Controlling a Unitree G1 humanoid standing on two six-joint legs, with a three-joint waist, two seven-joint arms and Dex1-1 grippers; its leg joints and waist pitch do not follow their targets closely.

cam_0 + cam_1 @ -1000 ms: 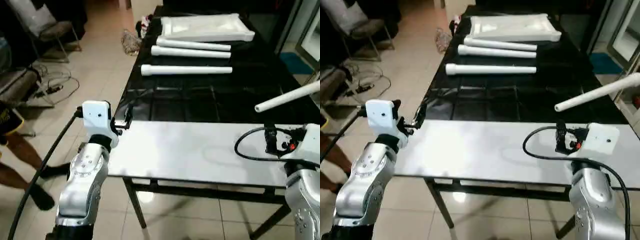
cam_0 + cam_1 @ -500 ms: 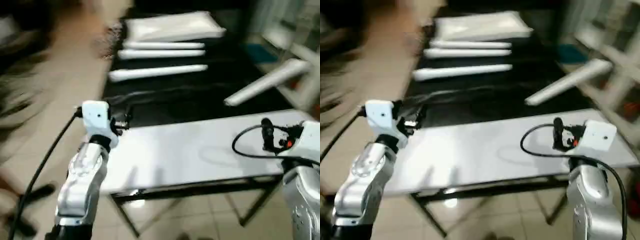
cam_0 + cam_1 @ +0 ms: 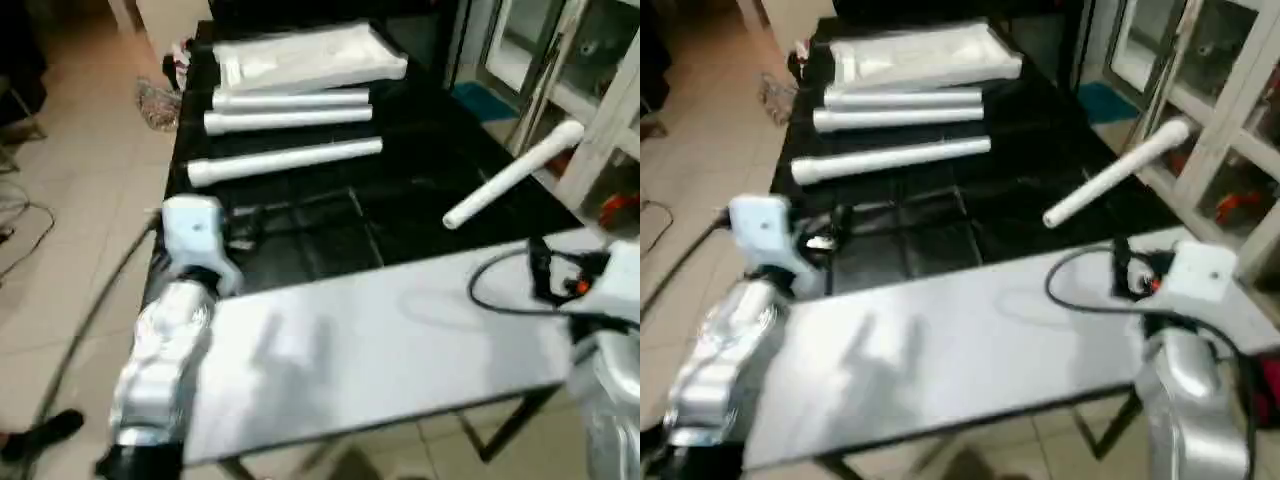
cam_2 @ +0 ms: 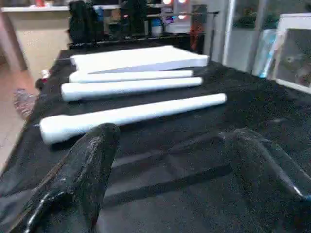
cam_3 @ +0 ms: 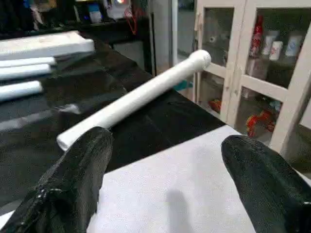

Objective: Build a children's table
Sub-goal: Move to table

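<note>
Item: children's table, unassembled. Step in hand, as judged: the approach, before any first pick; no part is held.

Table top (image 3: 305, 58): white, lying flat at the far end of the black worktop (image 3: 400, 215).

Legs, three: first leg (image 3: 290, 97) just beside the top's near edge, second leg (image 3: 288, 119) close alongside it, third leg (image 3: 283, 161) nearer, with a gap, all running across the worktop from its left edge.

Leg, fourth (image 3: 512, 175): lying slantwise at the right edge of the black worktop, well apart from the others, near end pointing toward the white worktop (image 3: 370, 340).

Left gripper (image 4: 167, 170): fingers wide apart, empty, held above the near left corner of the black worktop, pointing level toward the third leg.

Right gripper (image 5: 163, 179): fingers wide apart, empty, over the right end of the white worktop, aimed at the fourth leg.

Arms: both silver forearms reach forward and low over the white worktop.

Next move, as judged: reach farther to a leg, right arm to the slanted one as nearest, and close across its tube; the round, tapered surface may roll or slip.
</note>
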